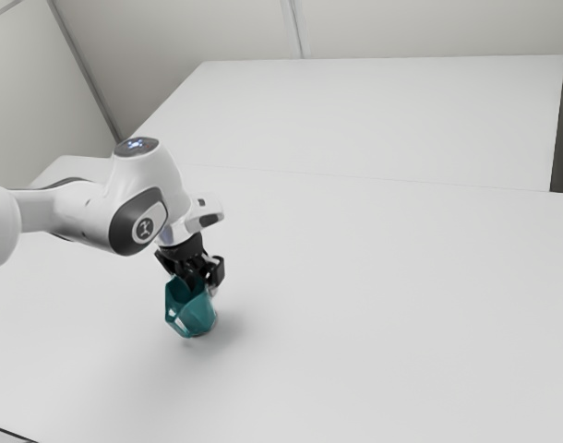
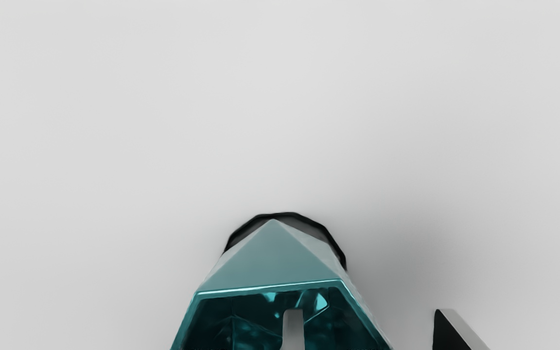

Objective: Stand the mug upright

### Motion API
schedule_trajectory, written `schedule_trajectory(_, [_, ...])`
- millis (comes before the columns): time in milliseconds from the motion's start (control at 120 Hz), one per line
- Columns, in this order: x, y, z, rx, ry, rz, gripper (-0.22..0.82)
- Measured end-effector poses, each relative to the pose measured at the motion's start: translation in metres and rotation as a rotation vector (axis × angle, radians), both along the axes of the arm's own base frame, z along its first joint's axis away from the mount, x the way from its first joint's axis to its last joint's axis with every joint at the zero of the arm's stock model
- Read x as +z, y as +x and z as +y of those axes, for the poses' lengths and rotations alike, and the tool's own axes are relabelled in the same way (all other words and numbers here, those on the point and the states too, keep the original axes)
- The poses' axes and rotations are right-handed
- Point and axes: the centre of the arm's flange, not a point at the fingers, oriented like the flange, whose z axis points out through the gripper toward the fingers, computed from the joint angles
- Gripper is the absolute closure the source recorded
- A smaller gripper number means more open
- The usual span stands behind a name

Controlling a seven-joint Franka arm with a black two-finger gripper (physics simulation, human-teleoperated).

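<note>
Mug (image 2: 272,262) is below the gripper (image 2: 365,313), with its mouth turned up to the jaws and its base down toward the table (image 2: 114,146). The jaws stand apart: one finger (image 2: 293,333) reaches inside the mouth and the other is outside, with the wall between them and not pinched. So the mug looks upright, or very near to it; whether the base sits fully flat, I cannot tell. Such a scene may belong to a finished job with the hold let go, or to a small lean waiting for correction; nothing bigger seems left.
</note>
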Motion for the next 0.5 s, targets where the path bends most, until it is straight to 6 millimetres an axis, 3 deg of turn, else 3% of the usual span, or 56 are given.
schedule_trajectory(167, [0.022,0.005,-0.009,-0.008,-0.009,-0.039,0.19])
schedule_trajectory(375, [0.089,0.034,-0.012,0.002,-0.019,-0.060,0.08])
schedule_trajectory(500, [0.118,0.048,-0.014,0.007,-0.021,-0.036,0.06])
